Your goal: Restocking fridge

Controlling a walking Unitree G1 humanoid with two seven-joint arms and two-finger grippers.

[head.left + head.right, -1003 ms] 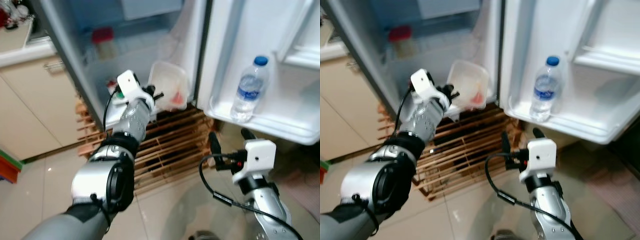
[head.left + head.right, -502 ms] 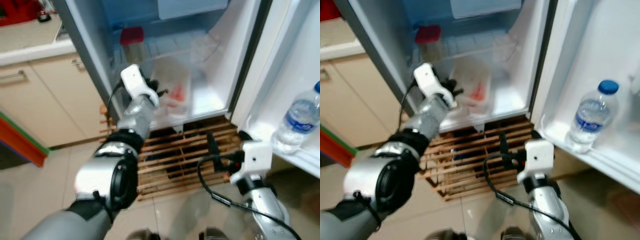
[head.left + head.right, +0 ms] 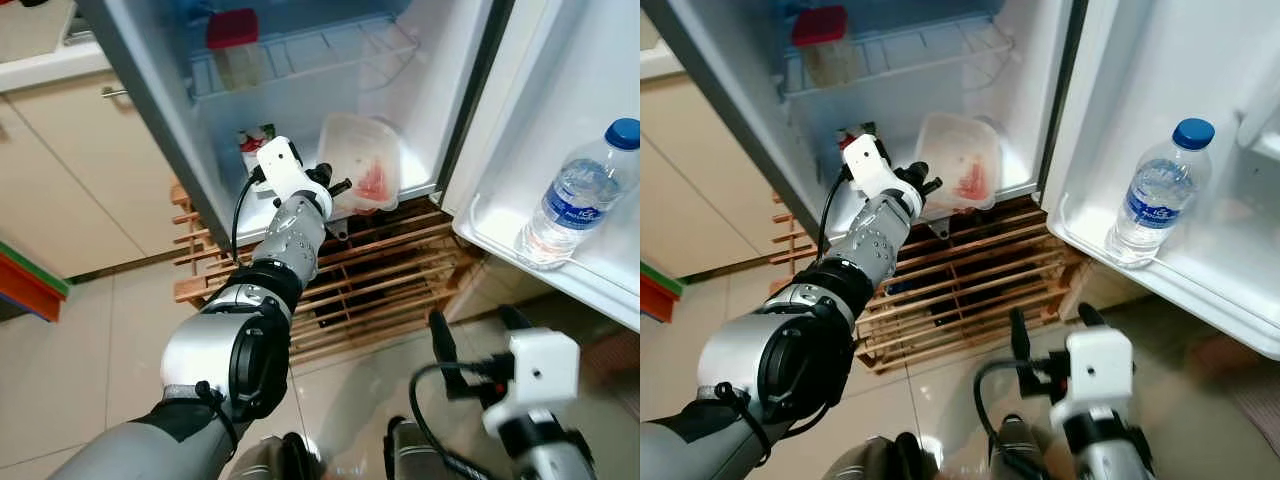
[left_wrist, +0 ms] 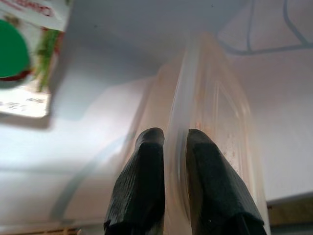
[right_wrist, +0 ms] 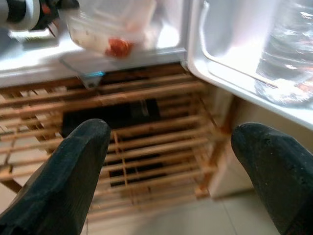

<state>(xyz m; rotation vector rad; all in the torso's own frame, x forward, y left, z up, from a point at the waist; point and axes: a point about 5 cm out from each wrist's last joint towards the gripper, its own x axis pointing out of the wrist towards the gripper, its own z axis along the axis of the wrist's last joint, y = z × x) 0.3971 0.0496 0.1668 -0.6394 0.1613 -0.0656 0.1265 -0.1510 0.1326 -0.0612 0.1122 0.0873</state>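
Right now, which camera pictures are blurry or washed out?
Right wrist view: the clear container and water bottle are soft, the door shelf glaring white. Left wrist view: container wall blurred beyond the fingers. Eye views sharp.

Head stereo pair: aimed downward at open white fridge (image 3: 440,90). Wrist views: close range, sharing clear plastic food container (image 4: 215,127) with head views.

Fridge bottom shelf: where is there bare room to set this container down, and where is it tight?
Bare white shelf floor lies past the clear container held by the left gripper, toward the fridge's hinge-side wall. Near the other wall it is tighter: a green-labelled carton stands there. The door bin has bare room beside the water bottle.
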